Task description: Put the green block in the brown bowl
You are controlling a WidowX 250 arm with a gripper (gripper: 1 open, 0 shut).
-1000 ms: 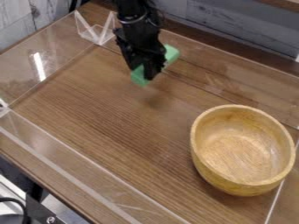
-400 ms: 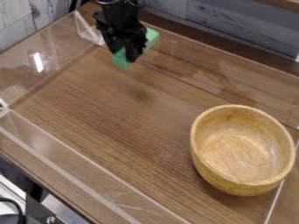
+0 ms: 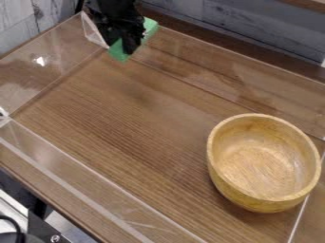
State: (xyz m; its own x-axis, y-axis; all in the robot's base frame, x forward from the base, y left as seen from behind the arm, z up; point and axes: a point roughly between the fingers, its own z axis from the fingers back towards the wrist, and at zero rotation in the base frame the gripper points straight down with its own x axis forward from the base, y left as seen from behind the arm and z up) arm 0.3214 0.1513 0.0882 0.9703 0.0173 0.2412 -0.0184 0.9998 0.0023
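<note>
green block [image 3: 131, 40] betw. gripper [image 3: 124, 42] fingers

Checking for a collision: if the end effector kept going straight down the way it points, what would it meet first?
Probably the wooden tabletop near its far-left corner; the end effector grips the small bright green rectangular block. Depth is uncertain.

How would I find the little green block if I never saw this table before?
Start at the big wooden table and look to its far upper-left corner, away from the round brown bowl. There the black gripper holds the green block clamped above the wood. It is the only bright green thing in sight.
</note>
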